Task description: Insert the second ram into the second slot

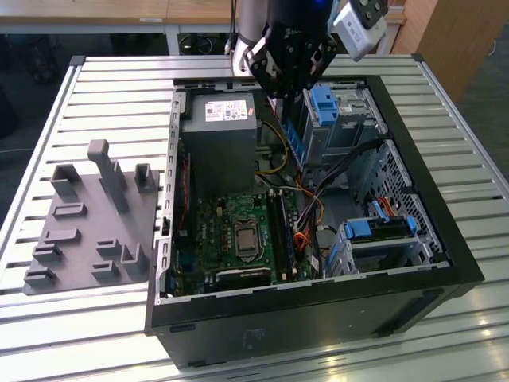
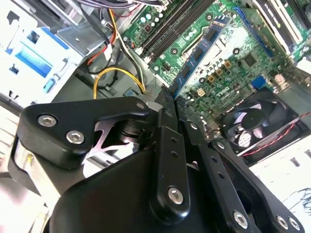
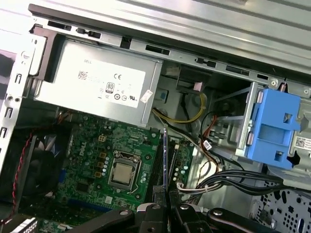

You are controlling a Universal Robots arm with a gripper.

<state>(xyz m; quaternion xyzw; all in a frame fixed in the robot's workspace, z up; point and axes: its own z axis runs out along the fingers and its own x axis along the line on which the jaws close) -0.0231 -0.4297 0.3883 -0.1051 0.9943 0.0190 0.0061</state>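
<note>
1. Between the black fingers (image 2: 165, 145) of the claw (image 1: 290, 89), the second ram (image 2: 199, 53) is pinched near its middle. The fingers are pressed together on the blue board, and small dark chips are seen along its face.
2. Below the claw, the stick is held across over the open computer case (image 1: 318, 318), with a free end on each side of the fingers. From the first wrist view it is seen edge-on as a thin line running out from the fingertips.
3. Beneath the stick, the green motherboard (image 1: 211, 231) is laid flat in the case. The long dark memory slots (image 1: 282, 231) are found on it, lower than the claw. The stick is held clear of them and is not seated in any slot.
4. Beside the claw, on the exterior view's left, the grey power supply (image 1: 219, 131) is mounted. On the exterior view's right, a light-blue drive-bay clip (image 1: 326, 103) is set just beside the claw.
5. Near the slots, the processor socket (image 3: 124, 172) is seen, and a black case fan (image 2: 252, 126) is fixed further along the board. A yellow cable (image 2: 116, 77) is looped close behind the fingers.
6. Well apart from the claw, outside the case, a grey fixture plate (image 1: 87, 223) is laid on the slatted table (image 1: 119, 87).
</note>
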